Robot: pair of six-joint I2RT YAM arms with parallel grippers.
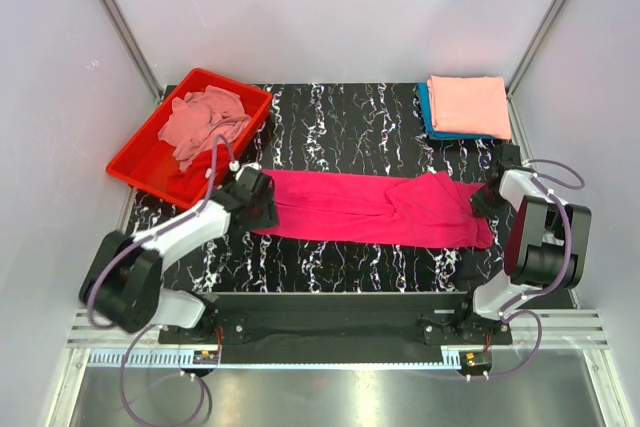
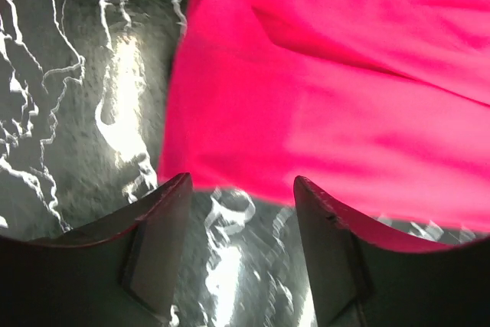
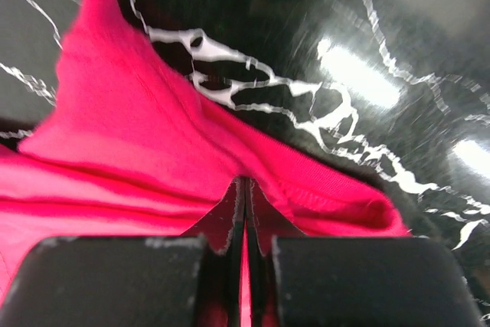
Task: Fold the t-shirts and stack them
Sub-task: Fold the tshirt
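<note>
Right gripper (image 3: 243, 188) pinches magenta t-shirt (image 1: 375, 209) edge at 3 o'clock; left gripper (image 2: 241, 188) gapes empty at 9 o'clock edge; should clamp there before lifting, keeping cloth taut.

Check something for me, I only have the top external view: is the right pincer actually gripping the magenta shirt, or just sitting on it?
Observer: Gripping. In the right wrist view the right pincer is shut, with a ridge of the magenta t-shirt pinched between its fingers.
Operator: Left one?
Observer: The left wrist view shows the left pincer open with nothing between its fingers. The shirt's edge lies just ahead of the tips, and bare table shows in the gap.
Operator: Cloth flat at that end?
Observer: Not fully. A diagonal fold crosses the cloth just beyond that edge.
</note>
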